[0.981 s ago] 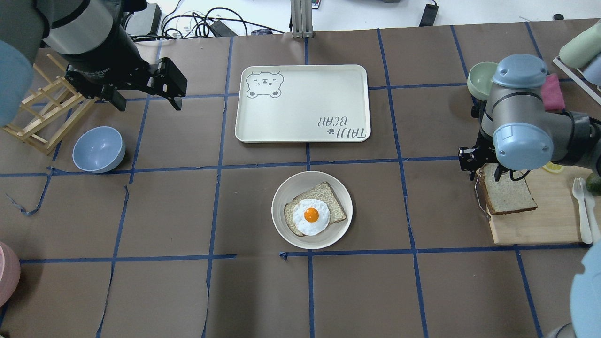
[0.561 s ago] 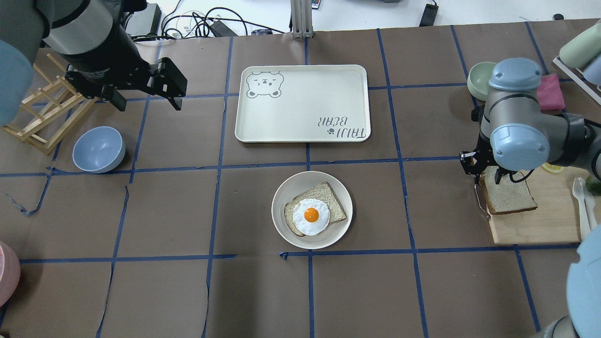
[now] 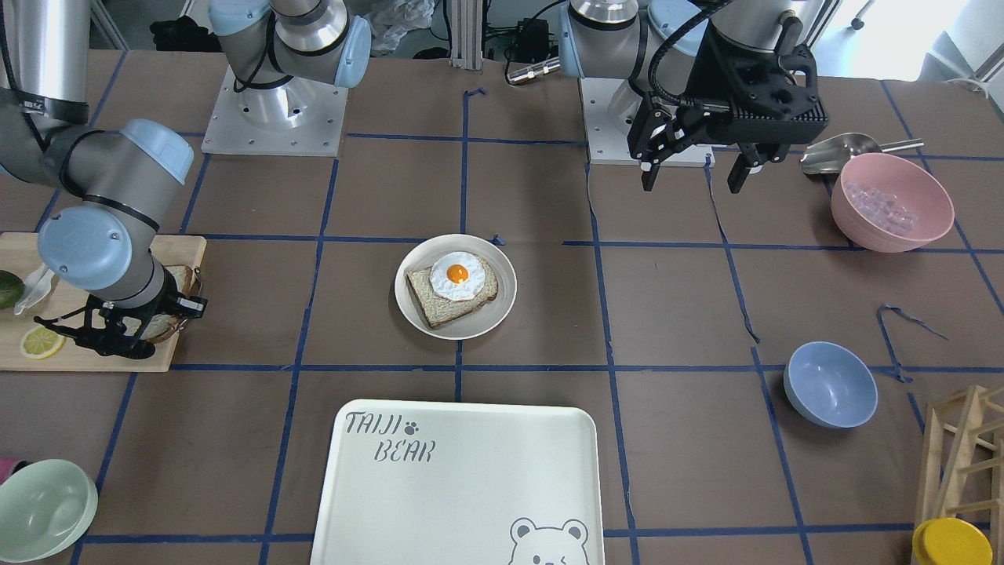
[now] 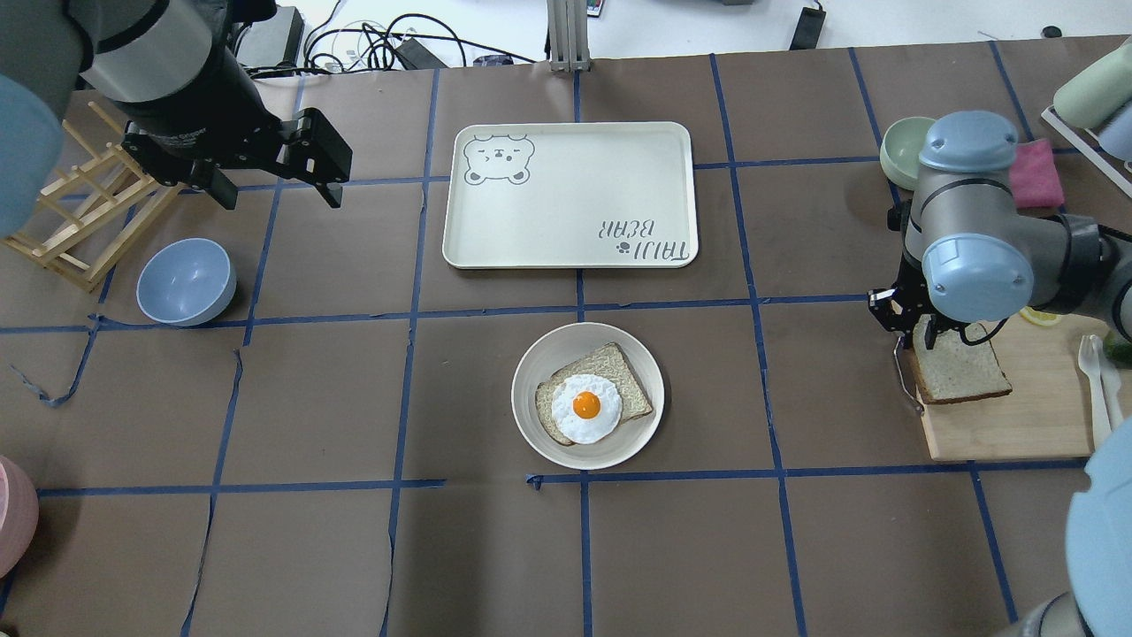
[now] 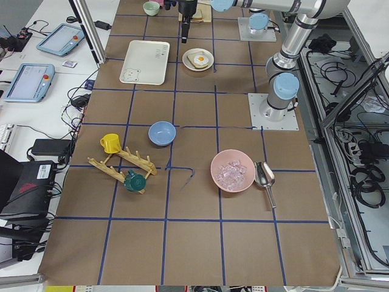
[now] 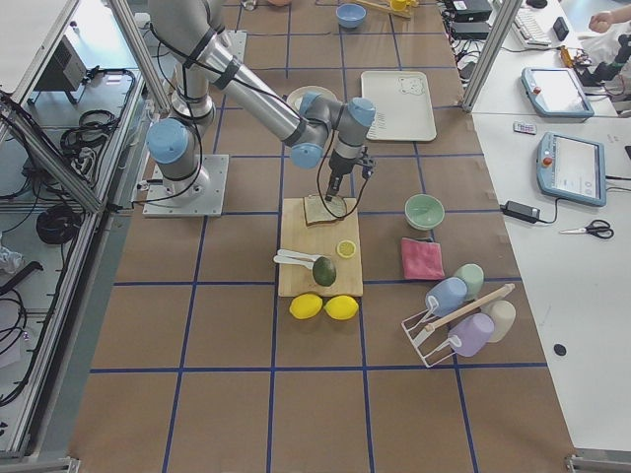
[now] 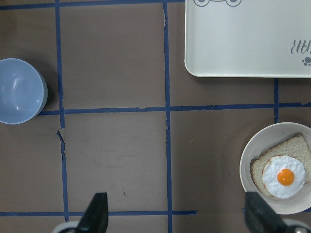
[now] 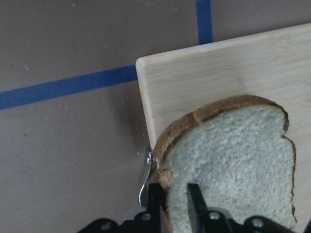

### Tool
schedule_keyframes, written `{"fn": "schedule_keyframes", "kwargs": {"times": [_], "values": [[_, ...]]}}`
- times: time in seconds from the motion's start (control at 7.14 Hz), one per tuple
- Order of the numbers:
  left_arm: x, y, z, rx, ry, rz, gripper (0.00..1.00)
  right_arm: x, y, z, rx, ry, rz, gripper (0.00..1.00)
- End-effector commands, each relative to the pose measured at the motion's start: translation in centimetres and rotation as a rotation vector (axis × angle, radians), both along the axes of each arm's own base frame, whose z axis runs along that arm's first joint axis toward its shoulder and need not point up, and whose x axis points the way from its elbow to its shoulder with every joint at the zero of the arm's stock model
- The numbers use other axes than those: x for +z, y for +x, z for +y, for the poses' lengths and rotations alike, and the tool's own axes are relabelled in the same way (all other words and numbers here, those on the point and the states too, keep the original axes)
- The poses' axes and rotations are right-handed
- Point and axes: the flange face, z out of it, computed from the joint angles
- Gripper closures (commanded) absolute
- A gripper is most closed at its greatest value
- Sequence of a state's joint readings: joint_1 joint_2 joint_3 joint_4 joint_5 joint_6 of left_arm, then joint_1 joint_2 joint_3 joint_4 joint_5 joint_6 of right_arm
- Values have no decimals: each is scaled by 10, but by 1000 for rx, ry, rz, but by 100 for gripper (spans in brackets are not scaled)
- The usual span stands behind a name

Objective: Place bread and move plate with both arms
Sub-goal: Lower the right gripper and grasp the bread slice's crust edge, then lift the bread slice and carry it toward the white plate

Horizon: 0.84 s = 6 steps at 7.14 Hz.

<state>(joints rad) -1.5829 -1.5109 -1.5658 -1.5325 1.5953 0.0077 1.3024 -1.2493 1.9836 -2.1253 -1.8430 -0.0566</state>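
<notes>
Down at the corner of the wooden cutting board (image 8: 218, 63), the right gripper (image 8: 174, 194) is closing on the bread (image 8: 233, 155). Its two fingers stand close together with the brown crust edge between them. One finger is on the outside of the crust and the other is on the pale face. The rest of the slice lies on the board and reaches away from the gripper toward the board's middle. A thin metal loop (image 8: 145, 180) sticks out at the board's edge, just beside the outer finger.

From that edge across to the plate (image 4: 541, 356), only the brown bench (image 4: 831, 398) with its blue tape lines shows. The plate is well apart from both grippers. It holds a darker slice with a fried egg (image 4: 586, 407). The bear tray (image 4: 575, 195) lies just past the plate, near it but not touching.

The left gripper (image 4: 279, 190) hangs high over the bench with its fingers spread wide, and it holds nothing. Right under it is brown paper. A blue bowl (image 4: 186, 281) sits near it on one side. The tray's edge and the plate are off to its other side. A wooden rack (image 4: 80, 230) stands close behind its arm.
</notes>
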Motion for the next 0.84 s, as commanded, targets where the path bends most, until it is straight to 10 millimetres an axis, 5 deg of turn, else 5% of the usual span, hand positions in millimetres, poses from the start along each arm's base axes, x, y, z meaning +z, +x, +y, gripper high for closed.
{"fn": "schedule_keyframes", "kwargs": {"times": [0.0, 0.42, 0.7], "values": [[0, 1, 0, 1, -1, 0, 0, 2, -1, -2, 43, 8, -20, 100], [0, 0, 1, 0, -1, -1, 0, 17, -16, -4, 60, 18, -31, 100], [0, 0, 1, 0, -1, 0, 0, 69, -10, -15, 70, 66, -54, 100]]}}
